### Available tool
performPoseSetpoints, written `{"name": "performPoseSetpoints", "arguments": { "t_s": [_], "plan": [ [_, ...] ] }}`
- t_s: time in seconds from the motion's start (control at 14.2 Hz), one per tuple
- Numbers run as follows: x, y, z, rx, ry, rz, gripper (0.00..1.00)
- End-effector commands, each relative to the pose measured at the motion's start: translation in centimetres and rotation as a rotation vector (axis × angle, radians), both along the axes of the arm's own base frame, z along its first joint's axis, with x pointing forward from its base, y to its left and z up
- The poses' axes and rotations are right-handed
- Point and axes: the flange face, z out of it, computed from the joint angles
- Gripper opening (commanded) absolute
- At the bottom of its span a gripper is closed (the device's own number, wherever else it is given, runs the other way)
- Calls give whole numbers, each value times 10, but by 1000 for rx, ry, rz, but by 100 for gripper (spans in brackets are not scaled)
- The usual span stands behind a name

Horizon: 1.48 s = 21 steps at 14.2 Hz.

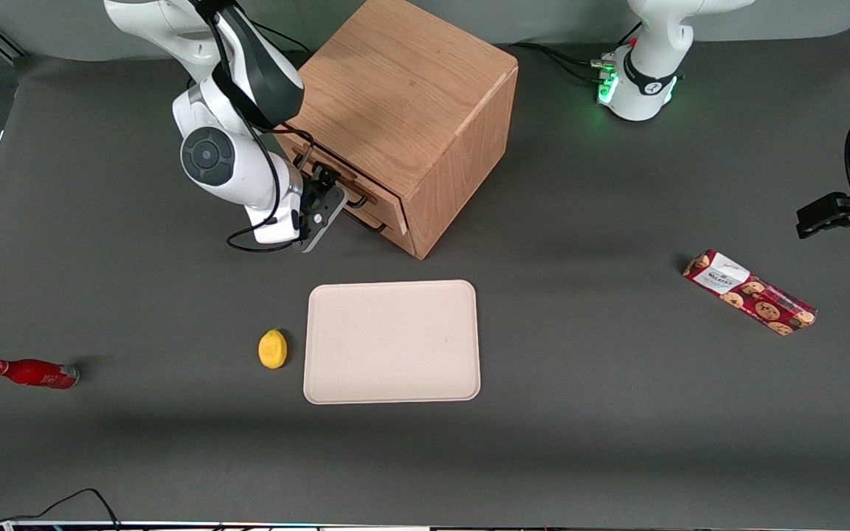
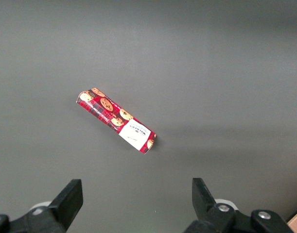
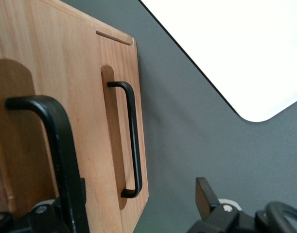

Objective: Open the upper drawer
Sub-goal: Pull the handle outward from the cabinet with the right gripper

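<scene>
The claw [image 1: 327, 200] hangs at the front of the wooden cabinet [image 1: 403, 110], right up against its drawer faces. In the right wrist view its two fingers [image 3: 206, 196] stand apart, and the thick black bar of the near handle [image 3: 61, 141] runs between them, passing close by one finger; no finger is seen pressing on the bar, so the claw is spread around the handle, not clamped on it. That handle belongs to the upper drawer [image 1: 366, 186], whose flat light-wood front stands slightly out from the cabinet face, directly ahead of the claw. Just past it in the wrist view is the lower drawer [image 3: 121, 121] with a matching thin black handle [image 3: 131, 141], which the claw does not touch. On the dark grey bench [image 1: 580, 413], nearer the front camera than the claw, lies a pale rectangular tray [image 1: 392, 341] with rounded corners, flat on the surface and apart from the cabinet. Just beside the tray, also nearer the camera than the claw, sits a small yellow lemon [image 1: 272, 348]. Well away from the claw, at the working arm's end of the bench, a red bottle [image 1: 32, 372] lies on its side. Toward the parked arm's end, far from the claw, a red packet of biscuits [image 1: 748, 291] lies flat on the bench.
</scene>
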Motion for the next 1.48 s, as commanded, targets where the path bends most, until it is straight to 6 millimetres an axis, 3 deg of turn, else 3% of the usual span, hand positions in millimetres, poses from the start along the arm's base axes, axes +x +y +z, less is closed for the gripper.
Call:
{"name": "performPoseSetpoints", "arguments": {
  "t_s": [0.0, 1.41],
  "plan": [
    [6, -6, -4, 28, -7, 8, 100],
    [71, -75, 5, 38, -79, -48, 100]
  ]
}}
